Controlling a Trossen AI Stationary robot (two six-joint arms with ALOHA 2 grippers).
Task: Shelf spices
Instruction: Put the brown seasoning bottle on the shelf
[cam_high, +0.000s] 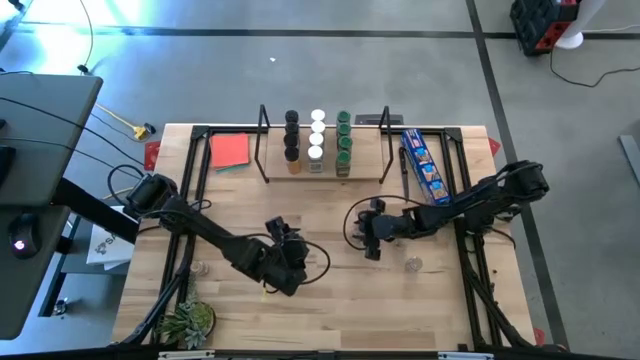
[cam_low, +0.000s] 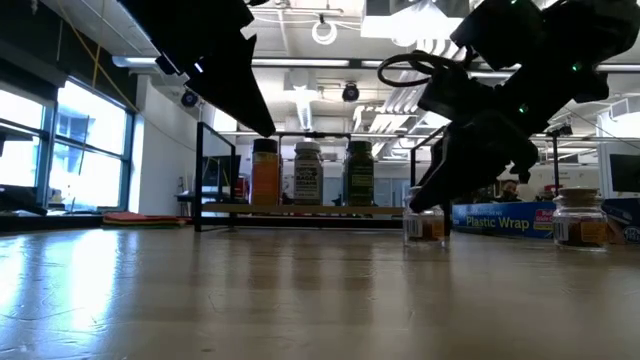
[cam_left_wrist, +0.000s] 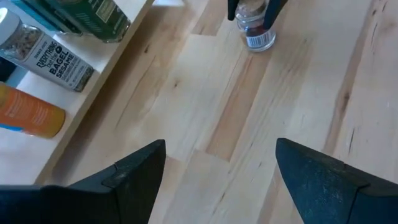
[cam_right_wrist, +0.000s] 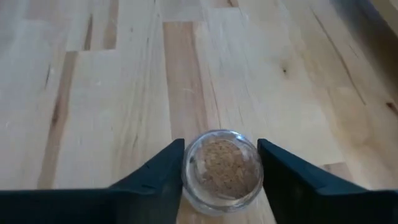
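1. Between my right gripper's (cam_right_wrist: 219, 171) dark fingers (cam_right_wrist: 155, 177) stands a small clear jar (cam_right_wrist: 219, 169) of brown spice, upright, its long axis vertical and its lid facing up at my wrist camera. Both fingers sit right beside its glass sides; I cannot tell whether they press it yet.
2. Going left to right across the table (cam_high: 330, 300) from above: my left gripper (cam_high: 287, 262) hangs over the bare wood left of centre, fingers spread wide, holding nothing.
3. Next, right of centre, my right gripper reaches down around that jar, which stands on the table well in front of the shelf (cam_high: 325, 172).
4. Further right, a second clear-lidded jar (cam_high: 414, 264) stands upright by itself on the table, near my right arm.
5. On the shelf at the far edge, the other spices stand upright in three rows running front to back: black lids (cam_high: 291, 135) left, white lids (cam_high: 317, 134) in the middle, green lids (cam_high: 343, 138) right.
6. A red square (cam_high: 230, 150) lies left of the shelf, and a long blue packet (cam_high: 424, 166) lies to its right.
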